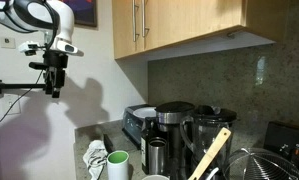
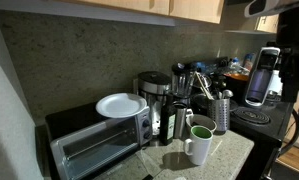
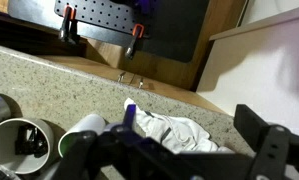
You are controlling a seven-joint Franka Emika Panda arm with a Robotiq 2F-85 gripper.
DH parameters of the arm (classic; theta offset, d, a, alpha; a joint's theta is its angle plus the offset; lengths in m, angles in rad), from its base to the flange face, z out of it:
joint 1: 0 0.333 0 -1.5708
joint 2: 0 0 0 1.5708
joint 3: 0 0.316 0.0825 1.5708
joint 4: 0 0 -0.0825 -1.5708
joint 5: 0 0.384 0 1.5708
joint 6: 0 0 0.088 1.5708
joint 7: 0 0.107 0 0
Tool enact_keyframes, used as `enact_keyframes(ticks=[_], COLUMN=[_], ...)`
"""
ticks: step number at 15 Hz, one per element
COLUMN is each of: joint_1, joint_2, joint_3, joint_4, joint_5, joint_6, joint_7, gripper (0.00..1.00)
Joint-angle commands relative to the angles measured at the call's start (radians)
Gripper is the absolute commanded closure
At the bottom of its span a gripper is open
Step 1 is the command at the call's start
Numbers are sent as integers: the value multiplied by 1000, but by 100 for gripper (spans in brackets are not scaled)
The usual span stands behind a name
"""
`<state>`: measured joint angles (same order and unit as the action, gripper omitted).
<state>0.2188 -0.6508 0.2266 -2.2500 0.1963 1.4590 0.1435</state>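
Observation:
My gripper (image 1: 54, 90) hangs high above the left end of the counter, well clear of everything; it also shows at the right edge in an exterior view (image 2: 261, 92). In the wrist view the gripper (image 3: 179, 150) is open, its dark fingers (image 3: 272, 142) wide apart with nothing between them. Far below it a crumpled white cloth (image 3: 174, 130) with grey stripes lies on the speckled counter (image 3: 69, 75). A white mug with a green inside (image 1: 118, 165) stands beside the cloth (image 1: 95, 155); it also appears in the wrist view (image 3: 77, 138).
A toaster oven (image 2: 99, 145) carries a white plate (image 2: 121, 104). Beside it stand a coffee maker (image 1: 174, 122), a blender (image 1: 209, 130), a metal cup (image 1: 157, 155) and a wooden spatula (image 1: 211, 155). Wooden cabinets (image 1: 179, 25) overhang the counter.

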Motion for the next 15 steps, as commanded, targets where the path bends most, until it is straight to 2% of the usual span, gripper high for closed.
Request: enact_keyframes(ticks=[1, 6, 9, 12, 15], joint_1=[-12, -12, -15, -5, 7], joint_2=[0, 0, 40, 102, 173], joint_3=[8, 8, 29, 63, 109], joint_4=[3, 3, -17, -79, -154], joint_5=[4, 4, -7, 4, -5], joint_6=[-4, -4, 39, 169, 353], joint_7=[-5, -5, 3, 15, 49], gripper=[0, 0, 0, 0, 0])
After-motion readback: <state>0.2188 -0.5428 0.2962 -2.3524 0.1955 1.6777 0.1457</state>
